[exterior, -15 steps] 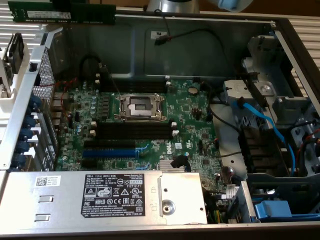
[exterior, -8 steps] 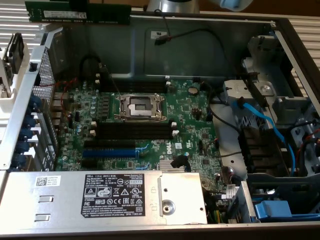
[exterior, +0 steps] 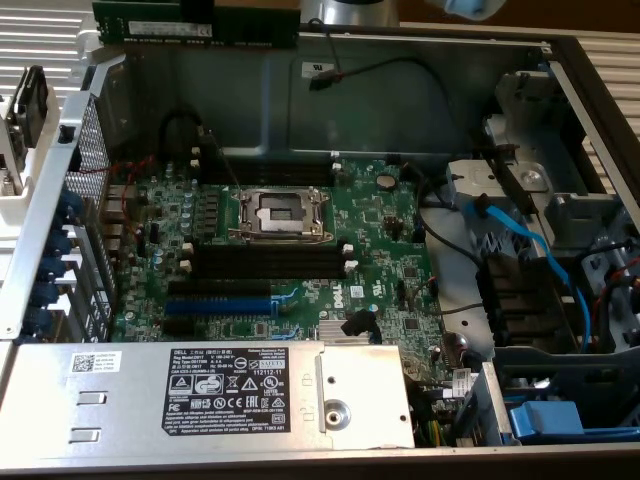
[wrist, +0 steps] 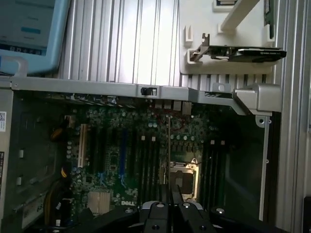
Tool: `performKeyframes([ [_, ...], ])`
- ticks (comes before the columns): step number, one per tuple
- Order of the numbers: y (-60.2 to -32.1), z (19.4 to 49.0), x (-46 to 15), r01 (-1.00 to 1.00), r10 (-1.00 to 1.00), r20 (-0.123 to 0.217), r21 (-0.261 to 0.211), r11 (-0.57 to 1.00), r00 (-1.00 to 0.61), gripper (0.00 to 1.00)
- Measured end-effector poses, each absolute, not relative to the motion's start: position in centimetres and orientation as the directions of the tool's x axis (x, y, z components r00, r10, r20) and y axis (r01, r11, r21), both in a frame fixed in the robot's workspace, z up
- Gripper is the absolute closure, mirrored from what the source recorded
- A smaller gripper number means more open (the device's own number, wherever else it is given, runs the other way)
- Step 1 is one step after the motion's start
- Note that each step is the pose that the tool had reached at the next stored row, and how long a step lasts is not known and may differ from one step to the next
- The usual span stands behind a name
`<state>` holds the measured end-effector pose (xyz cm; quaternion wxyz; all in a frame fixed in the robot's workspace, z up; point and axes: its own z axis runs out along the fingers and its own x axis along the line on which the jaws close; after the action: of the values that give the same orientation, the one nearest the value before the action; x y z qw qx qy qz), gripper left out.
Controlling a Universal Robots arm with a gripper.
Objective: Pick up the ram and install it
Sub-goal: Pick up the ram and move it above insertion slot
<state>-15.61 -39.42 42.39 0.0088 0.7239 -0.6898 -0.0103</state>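
Black gripper (wrist: 170,196) clamped on long green white-labelled ram strip (exterior: 195,22), exterior view's upper left; top-edge grip presumably leaves the contact edge free for the black memory slots (exterior: 265,262).

A pale ribbed metal surface (exterior: 40,40) is being seen at eleven o'clock in the exterior view. More of it is being seen at one o'clock, past the far wall of the open metal case (exterior: 420,80) that is being borne by it. Its grooves are being lit unevenly, and bright glare is being thrown back from some of their ridges. In the wrist view the ribbed metal surface (wrist: 126,39) is being shown beyond the case's rim. There a white holder (wrist: 197,19) is being carried on it, and a blue-framed screen (wrist: 29,34) is being propped near the case's corner.
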Motion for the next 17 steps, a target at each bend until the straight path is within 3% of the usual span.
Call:
performKeyframes([
  [8,-41.4,41.6,-15.0,-0.998,-0.999,-0.02,0.026,-0.049,0.048,0.88],
  [17,-41.5,41.6,-11.3,-0.998,-0.999,-0.023,0.026,-0.049,0.048,0.88],
])
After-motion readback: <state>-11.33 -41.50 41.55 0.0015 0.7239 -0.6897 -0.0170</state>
